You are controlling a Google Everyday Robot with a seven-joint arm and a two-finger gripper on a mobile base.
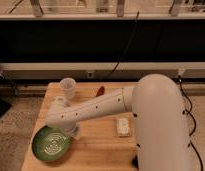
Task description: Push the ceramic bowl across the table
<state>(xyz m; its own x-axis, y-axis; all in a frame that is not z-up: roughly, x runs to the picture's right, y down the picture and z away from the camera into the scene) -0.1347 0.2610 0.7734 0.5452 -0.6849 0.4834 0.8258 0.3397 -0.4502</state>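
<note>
The ceramic bowl [51, 143] is wide, shallow and green with pale rings inside. It sits at the front left of the light wooden table [101, 150], near the left edge. My white arm reaches across the table from the right, and the gripper [71, 131] sits at the bowl's right rim, low over the tabletop, mostly hidden under the arm's end.
A small white cup [68, 88] stands at the back left of the table. A small red object [100, 90] lies at the back middle. A white rectangular item [123, 127] lies right of centre. A dark object [135, 163] sits at the front edge by my arm.
</note>
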